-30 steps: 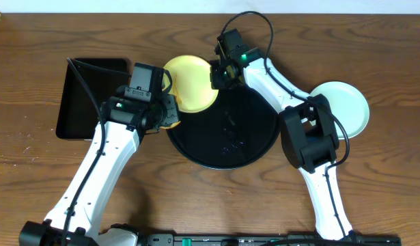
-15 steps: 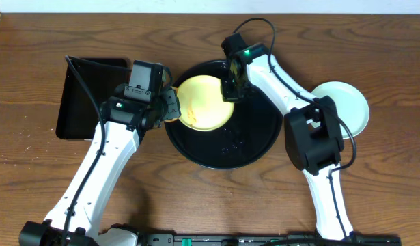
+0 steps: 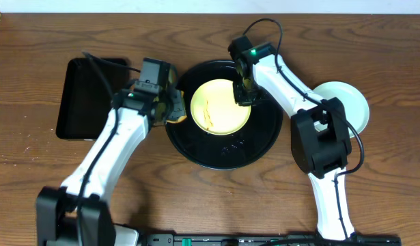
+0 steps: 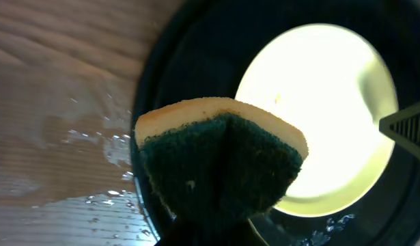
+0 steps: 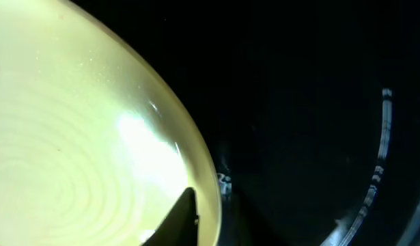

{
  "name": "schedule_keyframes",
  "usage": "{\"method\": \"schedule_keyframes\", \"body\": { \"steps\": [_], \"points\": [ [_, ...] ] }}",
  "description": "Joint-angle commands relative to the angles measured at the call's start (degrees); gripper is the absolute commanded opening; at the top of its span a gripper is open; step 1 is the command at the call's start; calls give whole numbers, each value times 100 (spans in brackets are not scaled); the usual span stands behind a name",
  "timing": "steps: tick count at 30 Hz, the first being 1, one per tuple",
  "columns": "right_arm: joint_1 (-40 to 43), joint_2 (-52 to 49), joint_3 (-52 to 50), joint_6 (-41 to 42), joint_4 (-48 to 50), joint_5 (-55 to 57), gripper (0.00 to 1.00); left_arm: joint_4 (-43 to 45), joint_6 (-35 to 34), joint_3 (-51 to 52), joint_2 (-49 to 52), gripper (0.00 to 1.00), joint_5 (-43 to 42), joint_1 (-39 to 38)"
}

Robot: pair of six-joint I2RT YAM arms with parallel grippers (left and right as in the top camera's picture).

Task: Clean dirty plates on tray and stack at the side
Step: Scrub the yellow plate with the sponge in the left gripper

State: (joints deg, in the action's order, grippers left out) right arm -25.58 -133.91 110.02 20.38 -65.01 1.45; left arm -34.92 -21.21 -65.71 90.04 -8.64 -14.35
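Wooden worktop [image 3: 32, 171] fills the overhead view, brown grain, both my arms reaching in from the near edge. Round black tray [image 3: 223, 154] sits mid-table, toward the far edge, glossy, with some wet specks on its floor. Yellow plate [image 3: 220, 108] lies inside that tray in its far half, face up, and an orange-brown streak [image 3: 205, 113] shows on the plate's left part. Mint plate [image 3: 346, 102] rests on bare wood toward the right edge, well apart from the tray; I can't tell if it is one plate or a stack. Rectangular black tray [image 3: 83, 96] is off toward the left edge. Left gripper [image 3: 170, 104] hangs over the round tray's left rim, just beside the yellow plate, closed on a sponge [image 4: 220, 164] pinched into a fold, green scrub side facing the wrist camera, yellow foam along the top. Sponge isn't touching the plate as far as I see. Water drops [image 4: 107, 137] glint on the wood left of the tray. Right gripper [image 3: 245, 92] is at the yellow plate's right rim; the right wrist view shows one dark finger [image 5: 179, 219] lying over the inner rim, the other finger is just outside the rim, but I can't tell if it grips the plate or has let go.
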Motion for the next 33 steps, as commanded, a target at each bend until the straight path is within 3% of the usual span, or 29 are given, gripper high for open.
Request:
{"method": "schedule_keyframes", "body": {
  "steps": [1,7,8,9,18,33],
  "points": [
    [17,105,-284,-20,168,-173,19,79,-79,-42,142,7,-234,13],
    [22,105,-833,-22,820,-579,18,332,-76,-42,170,7,-234,13],
    [22,105,-892,-20,898,-625,13,369,-76,-42,170,8,-234,13],
    [22,105,-942,0,960,-638,1,407,-76,-42,170,7,-234,13],
    [59,105,-975,-11,970,-732,1,772,-74,-42,391,7,-234,-179],
    [81,105,-975,-31,949,-774,1,2288,50,-42,2124,8,-26,-813]
  ]
}}
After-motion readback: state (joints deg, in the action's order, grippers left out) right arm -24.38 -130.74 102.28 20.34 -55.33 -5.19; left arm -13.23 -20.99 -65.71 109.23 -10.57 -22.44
